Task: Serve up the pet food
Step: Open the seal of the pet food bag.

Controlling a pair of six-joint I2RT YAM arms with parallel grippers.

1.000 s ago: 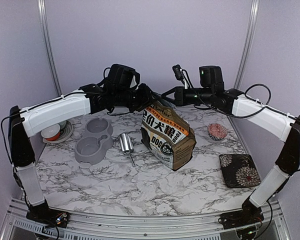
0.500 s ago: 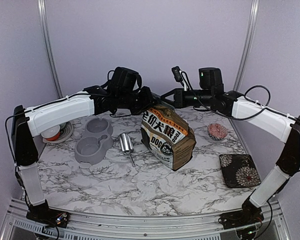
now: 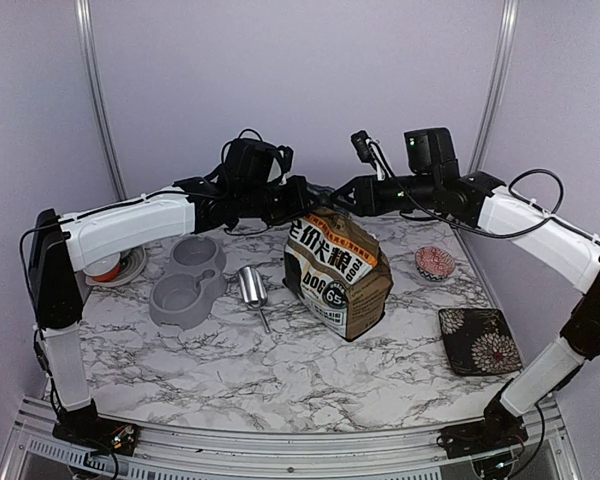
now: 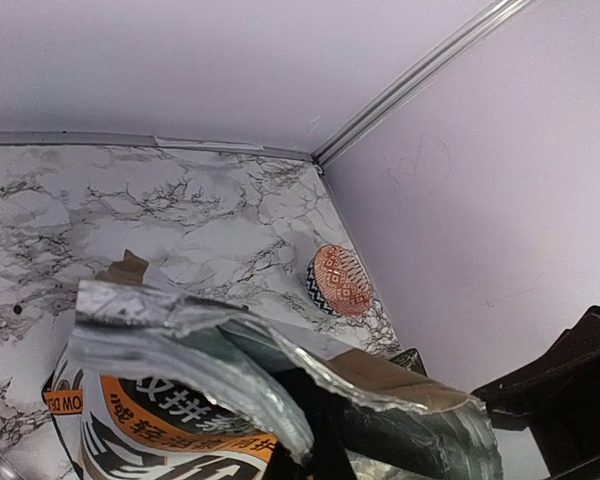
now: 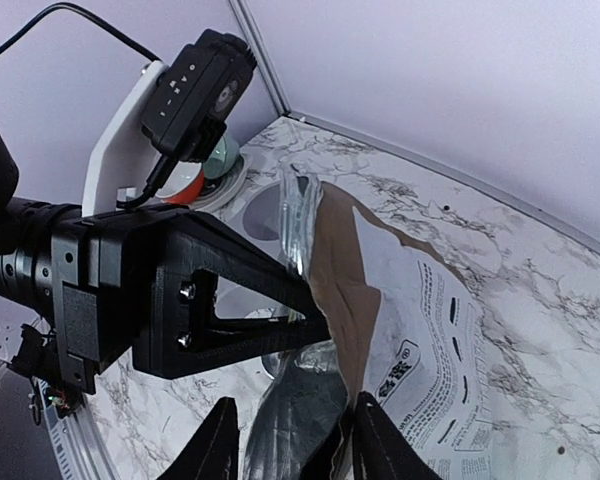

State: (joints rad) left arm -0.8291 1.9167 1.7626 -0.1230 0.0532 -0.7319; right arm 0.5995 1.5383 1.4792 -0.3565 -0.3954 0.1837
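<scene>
At bag mouth: left claw (image 3: 305, 205) clamped on bag (image 3: 335, 275) top edge; right claw (image 5: 295, 405) fingers apart around opposite lip. Risk: one-sided hold, bag tips, kibble spills.

**Lettering on the dog-food bag (image 3: 338, 280)**
In the top view, at the middle of the frame, the bag's front carries a row of large black Chinese characters on a white panel near its top. Below it stand "DOG" in black capitals and "65" in a round badge. Lower left in the left wrist view, an orange band (image 4: 180, 445) holds black Chinese characters, cropped and hard to read. In the right wrist view, a pale panel (image 5: 430, 320) bears print too fine to read.
</scene>
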